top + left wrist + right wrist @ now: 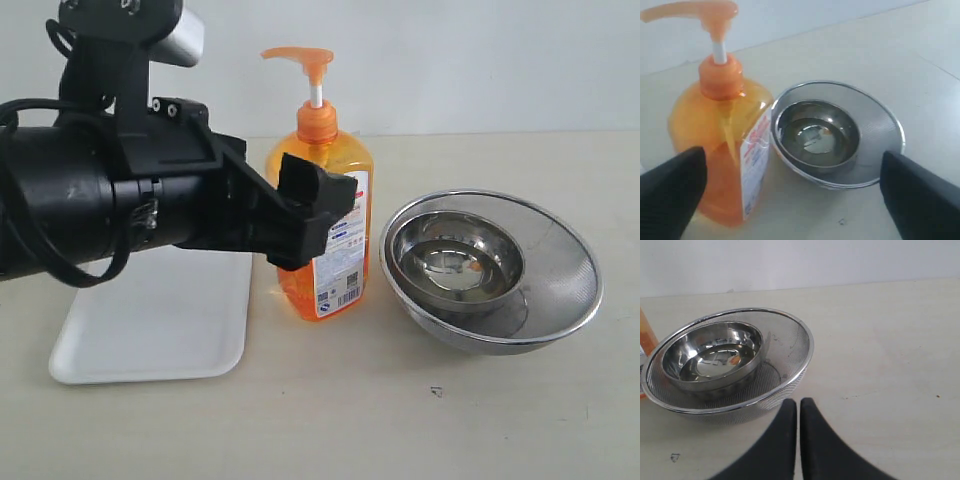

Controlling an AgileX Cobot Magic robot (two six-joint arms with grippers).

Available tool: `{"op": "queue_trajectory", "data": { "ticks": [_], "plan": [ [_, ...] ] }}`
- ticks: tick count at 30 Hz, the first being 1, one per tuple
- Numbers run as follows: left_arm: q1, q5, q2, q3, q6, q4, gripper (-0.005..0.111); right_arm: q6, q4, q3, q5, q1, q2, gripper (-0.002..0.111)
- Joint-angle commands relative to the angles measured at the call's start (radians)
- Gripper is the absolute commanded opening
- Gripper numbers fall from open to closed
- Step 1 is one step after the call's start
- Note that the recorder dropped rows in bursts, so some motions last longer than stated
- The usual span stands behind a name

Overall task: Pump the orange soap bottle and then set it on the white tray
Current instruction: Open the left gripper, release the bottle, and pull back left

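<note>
Exterior view: orange soap bottle (325,290) stood upright on the table (400,420), between white tray (150,340) and steel bowls (560,250).
Left gripper (792,160): fingers spread wide beside the bottle.
Right gripper (798,407): fingers pressed together.

Orange soap bottle (320,150) stands in a tight slot: white tray (150,340) just beside it on one side, nested steel bowls (565,250) close on the other, narrow gap only. Left arm (90,200) overhangs the tray's rear; the front half is bare. Left pincer (795,195) is spread wide with the bottle outside the span. Above the pump head (300,58) is open. Counter (400,420) in front is free. Right pincer (797,407) is closed, near the bowls' rim.
</note>
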State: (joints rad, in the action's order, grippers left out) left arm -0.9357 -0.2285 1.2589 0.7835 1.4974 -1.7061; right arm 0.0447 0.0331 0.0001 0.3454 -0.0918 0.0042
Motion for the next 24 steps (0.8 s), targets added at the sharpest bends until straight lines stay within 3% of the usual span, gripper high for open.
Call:
{"op": "queue_trajectory", "data": {
  "ticks": [1,5,9,24],
  "plan": [
    [-0.005,0.141,-0.008,-0.005,-0.013,0.006,0.086,0.000,-0.003,0.000,-0.011,0.002,-0.004,0.000],
    [-0.005,0.309,-0.006,-0.005,-0.007,0.049,0.086,0.000,-0.003,0.000,-0.011,0.002,-0.004,0.000],
    [-0.005,0.393,-0.006,-0.009,0.033,0.074,0.086,0.000,-0.003,0.000,-0.011,0.002,-0.004,0.000],
    [-0.005,0.445,0.054,-0.052,0.044,0.065,0.086,0.000,-0.003,0.000,-0.011,0.002,-0.004,0.000]
  ]
}}
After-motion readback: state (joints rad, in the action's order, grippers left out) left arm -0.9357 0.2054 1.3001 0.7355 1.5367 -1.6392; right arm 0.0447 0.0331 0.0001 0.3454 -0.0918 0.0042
